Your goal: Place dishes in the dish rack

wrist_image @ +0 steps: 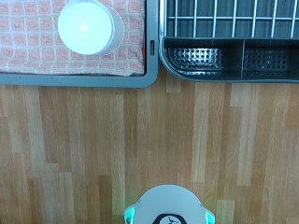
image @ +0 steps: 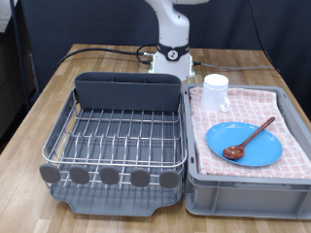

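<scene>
The dish rack (image: 178,136), a dark grey tray with a silver wire grid, holds no dishes; its tall cutlery caddy (image: 129,92) stands at the far end and also shows in the wrist view (wrist_image: 229,59). The light-blue plate (image: 255,150) lies in the grey bin (image: 248,184) on pink checked cloth. The dark wooden spoon (image: 251,138) rests across the plate. The white mug (image: 215,92) stands at the bin's far corner and shows from above in the wrist view (wrist_image: 90,28). The gripper shows in neither view; the arm rises out of the exterior view's top.
The robot base (image: 173,58) stands behind the rack and bin, and shows in the wrist view (wrist_image: 168,207). A black cable (image: 97,50) runs across the wooden table behind the rack. Round grey tabs (image: 110,176) line the rack's near edge.
</scene>
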You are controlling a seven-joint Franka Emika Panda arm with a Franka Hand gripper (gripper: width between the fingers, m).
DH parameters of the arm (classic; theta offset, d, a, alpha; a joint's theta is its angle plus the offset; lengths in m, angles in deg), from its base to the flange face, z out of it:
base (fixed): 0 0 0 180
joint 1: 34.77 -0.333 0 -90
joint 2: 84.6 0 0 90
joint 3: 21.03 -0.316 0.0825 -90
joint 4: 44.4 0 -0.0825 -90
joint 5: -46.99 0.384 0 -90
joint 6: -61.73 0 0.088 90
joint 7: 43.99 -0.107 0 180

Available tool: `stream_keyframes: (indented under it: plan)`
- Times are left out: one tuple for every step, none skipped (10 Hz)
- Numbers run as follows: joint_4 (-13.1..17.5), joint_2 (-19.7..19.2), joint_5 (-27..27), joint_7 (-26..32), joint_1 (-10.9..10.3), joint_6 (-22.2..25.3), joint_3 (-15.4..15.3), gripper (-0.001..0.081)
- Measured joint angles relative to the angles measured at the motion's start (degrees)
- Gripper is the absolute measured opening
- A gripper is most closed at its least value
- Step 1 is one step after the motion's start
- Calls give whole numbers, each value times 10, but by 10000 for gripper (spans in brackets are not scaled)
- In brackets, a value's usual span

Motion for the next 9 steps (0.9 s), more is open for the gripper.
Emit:
stream_keyframes:
  plan:
    - [0,-3,4,-13,0,-2,0,802]
    - [0,-13,15,-43,0,-22,-4,802]
    - [0,-29,27,-87,0,-54,-13,802]
    - [0,-48,34,-131,1,-89,-24,802]
    - [2,-68,40,-169,1,-118,-35,802]
    - [7,-89,45,-199,0,-138,-45,802]
    - [17,-111,49,-224,0,-151,-54,802]
    - [30,-135,51,-242,-1,-156,-62,802]
    - [51,-161,51,-256,0,-156,-67,802]
